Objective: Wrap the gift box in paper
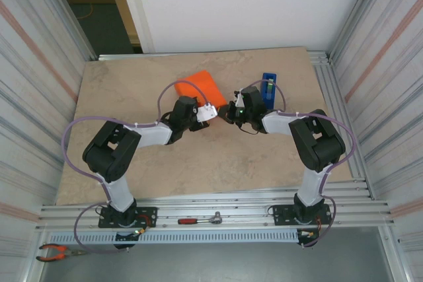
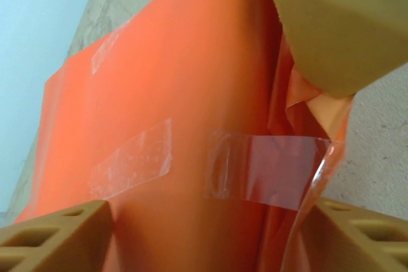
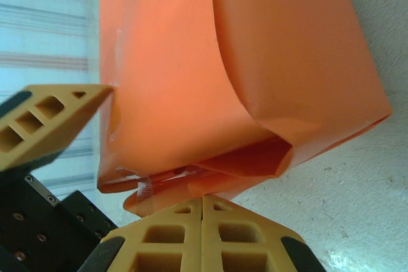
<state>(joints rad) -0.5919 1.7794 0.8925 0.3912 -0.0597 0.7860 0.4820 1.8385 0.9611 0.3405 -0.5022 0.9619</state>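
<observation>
The paper [image 1: 201, 86], bright orange, lies far and slightly left of centre, wrapped into a boxy parcel; clear tape strips [image 2: 131, 160] hold its overlapping flaps, and one end fold gapes open

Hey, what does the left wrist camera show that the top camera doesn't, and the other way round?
Left wrist: clear tape strips stuck on the folded paper, one reaching past a creased edge. Top external: the blue tape dispenser beside the parcel, plus a ratchet and pliers near the arm bases. Shared: the orange paper lying on the tan table.
</observation>
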